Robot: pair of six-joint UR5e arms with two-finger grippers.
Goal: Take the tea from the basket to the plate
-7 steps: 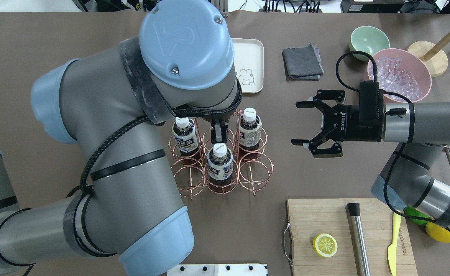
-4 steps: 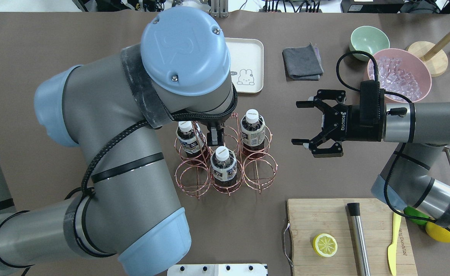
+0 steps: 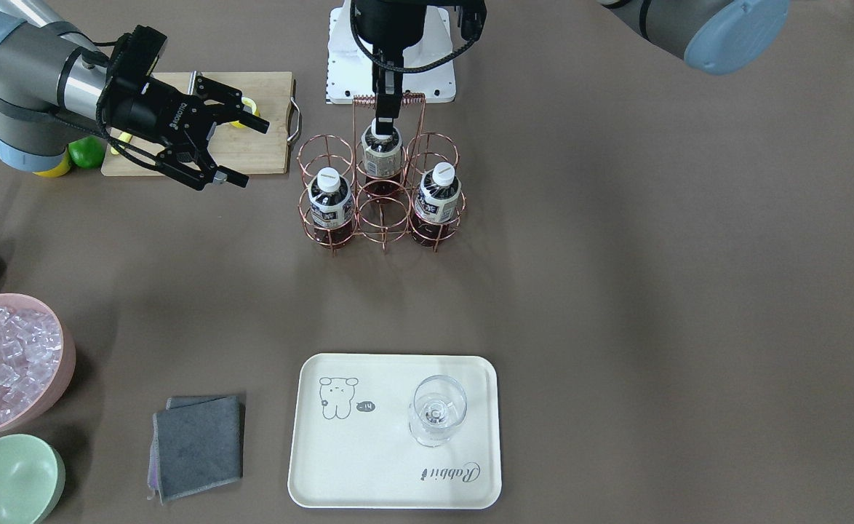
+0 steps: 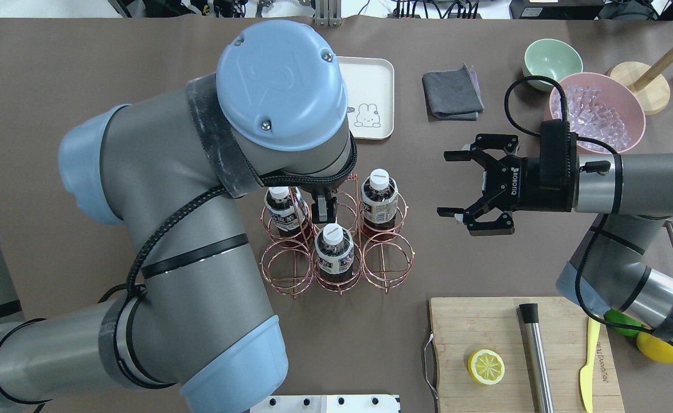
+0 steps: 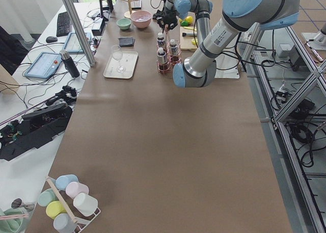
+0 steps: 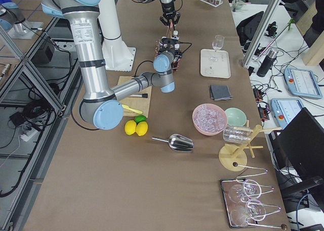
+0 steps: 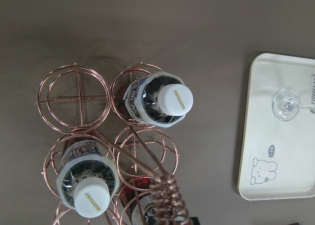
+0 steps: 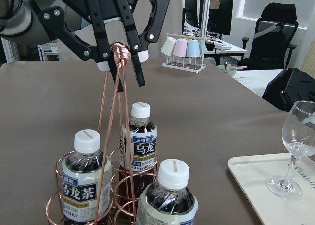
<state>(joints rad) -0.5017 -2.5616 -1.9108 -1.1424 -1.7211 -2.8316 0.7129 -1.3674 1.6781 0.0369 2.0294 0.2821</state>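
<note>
Tea [image 3: 329,204]: likely light, stiff, slick bottle; best held below cap. Left gripper [image 8: 123,60] pinches basket [image 7: 167,198] handle; right gripper [image 4: 445,183] spread.

Seen from overhead, the left arm [image 4: 187,241] enters at 8 o'clock and folds at a blue-capped elbow near 6 o'clock. It then runs toward 12, where the wrist turns over and points the left hand [image 8: 122,71] straight down at the bench [image 4: 485,258]. Its fingers [image 8: 139,67] close from both sides on the coiled top of the basket [image 8: 120,51] handle. The right arm [image 4: 640,183] shows at 3 and 4 o'clock, its forearm level and reaching toward 9. The right hand [image 4: 448,183] hangs above the bench holding nothing. Its jaws are spread wide, its fingertips aim at 9 o'clock, and it is well apart from the left hand.
</note>
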